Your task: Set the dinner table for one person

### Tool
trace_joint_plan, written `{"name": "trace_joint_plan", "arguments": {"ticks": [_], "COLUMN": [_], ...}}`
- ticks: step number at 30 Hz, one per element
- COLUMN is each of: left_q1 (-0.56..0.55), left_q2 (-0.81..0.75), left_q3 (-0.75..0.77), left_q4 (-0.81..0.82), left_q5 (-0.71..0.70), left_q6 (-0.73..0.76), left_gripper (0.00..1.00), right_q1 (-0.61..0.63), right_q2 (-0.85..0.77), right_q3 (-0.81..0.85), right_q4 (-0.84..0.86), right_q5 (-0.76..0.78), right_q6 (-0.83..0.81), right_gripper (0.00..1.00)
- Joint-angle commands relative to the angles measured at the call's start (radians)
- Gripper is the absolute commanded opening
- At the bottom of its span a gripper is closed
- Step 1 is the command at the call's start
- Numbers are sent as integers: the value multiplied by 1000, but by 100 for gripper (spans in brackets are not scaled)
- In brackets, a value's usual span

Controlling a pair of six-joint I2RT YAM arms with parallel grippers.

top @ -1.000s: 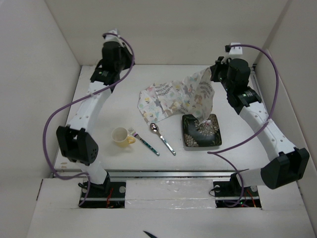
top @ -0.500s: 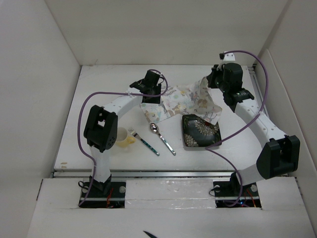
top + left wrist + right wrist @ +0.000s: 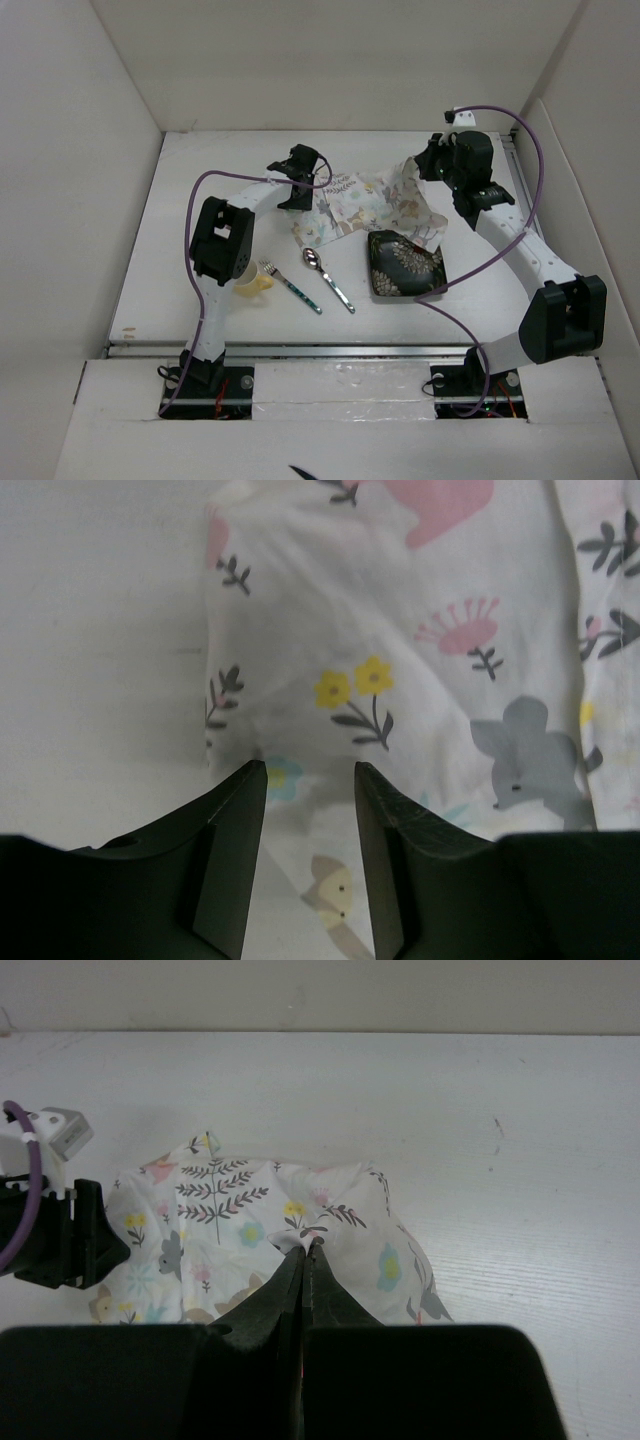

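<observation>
The floral placemat [image 3: 372,203] lies rumpled on the white dinner table [image 3: 190,215], and its right side droops over the back of a dark flowered square plate [image 3: 405,265]. My right gripper [image 3: 420,168] is shut on a pinch of the cloth's raised right corner [image 3: 308,1238]. My left gripper [image 3: 320,198] hovers over the cloth's left edge. In the left wrist view its jaws stand open [image 3: 310,780], with flat cloth [image 3: 400,660] showing between them. A spoon [image 3: 328,278], a fork [image 3: 290,285] and a yellow cup [image 3: 252,282] lie near the front.
White walls close in the table on the left, back and right. The left arm's elbow [image 3: 220,240] hangs over the cup. In the right wrist view the left gripper's body [image 3: 60,1245] sits at the cloth's far left edge.
The left arm swung from the far left corner to the placemat's left edge and its jaws opened. The right gripper came lower with the cloth corner, so the cloth sags flatter.
</observation>
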Motion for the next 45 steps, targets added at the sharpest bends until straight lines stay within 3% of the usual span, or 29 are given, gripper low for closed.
{"name": "trace_joint_plan", "arguments": {"ticks": [1, 2, 3, 6, 13, 16, 22, 23, 26, 31, 33, 37, 42, 45], "left_q1": [8, 8, 8, 8, 121, 176, 229, 229, 229, 229, 229, 229, 238, 238], "left_q2": [86, 110, 118, 135, 174, 229, 270, 237, 140, -51, -145, -214, -153, -95], "left_q3": [79, 105, 117, 155, 292, 458, 600, 584, 510, 297, 143, -60, -99, -55], "left_q4": [-80, -85, -85, -71, -45, -45, -28, -4, 32, 50, 34, 21, 20, 16], "left_q5": [42, 41, 38, 27, 58, 78, 78, 88, 154, 148, 147, 98, 21, 26], "left_q6": [21, 25, 26, 25, -8, -29, -38, -40, -61, -84, -97, -65, -60, -67], "left_gripper": [37, 13, 0, 0, 0, 0, 0, 7, 45, 44, 33, 25, 43, 45], "right_q1": [-10, -10, -10, -19, -28, -28, -46, -47, -47, -37, -37, -28, -28, -28], "right_q2": [-44, -45, -45, -55, -45, -26, 8, 14, 63, 148, 151, 125, 106, 94], "right_q3": [-1, -3, -6, -14, -18, -17, 2, 6, 52, 124, 105, 63, 46, 42], "right_q4": [81, 82, 81, 95, 119, 130, 144, 148, 162, 148, 177, 199, 193, 184], "right_q5": [-33, -35, -36, -48, -68, -79, -87, -90, -105, -122, -116, -128, -147, -156], "right_q6": [8, 9, 11, 15, 25, 32, 34, 35, 44, 51, 51, 54, 45, 40], "right_gripper": [0, 0, 0, 0, 0, 0, 0, 0, 0, 0, 0, 0, 0, 0]}}
